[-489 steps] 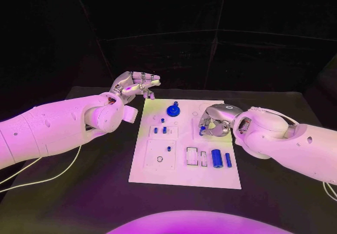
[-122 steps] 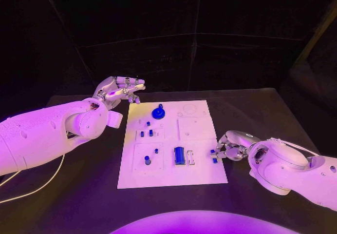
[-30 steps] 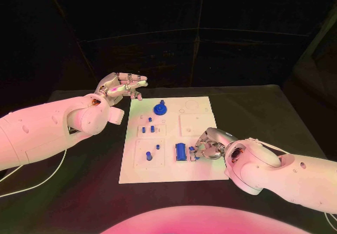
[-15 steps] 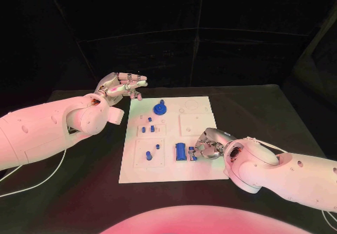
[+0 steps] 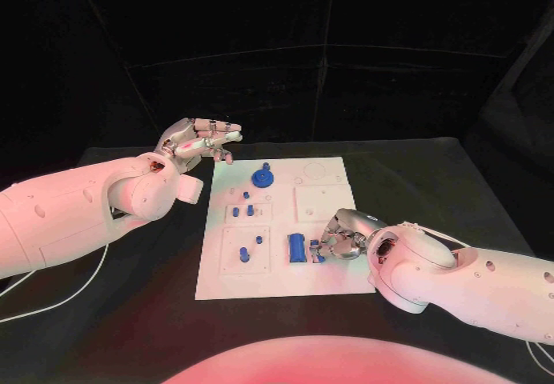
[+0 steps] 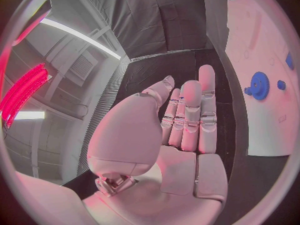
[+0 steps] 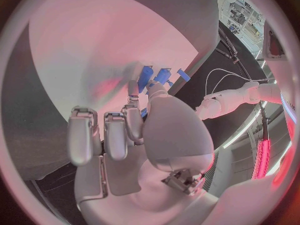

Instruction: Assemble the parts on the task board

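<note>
Head view: the task board [image 5: 277, 276] lies mid-surface; the right hand [image 5: 343, 238] pinches a small blue part [image 5: 316, 247] at its slot beside the blue cylinder [image 5: 297, 248], apparently to seat it. Left wrist view: the left hand [image 6: 181, 130] idles empty, fingers [image 6: 191, 116] extended. Right wrist view: fingers [image 7: 132, 116] reach the blue parts [image 7: 154, 77].

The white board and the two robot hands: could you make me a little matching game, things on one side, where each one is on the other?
Things:
1. blue gear
2. left hand
3. right hand
4. task board

Places:
A. raised beyond the board's far left corner
B. standing on the board's far part
C. flat in the middle of the black table
D. low over the board's near right part

Pairs: 1-B, 2-A, 3-D, 4-C
</note>
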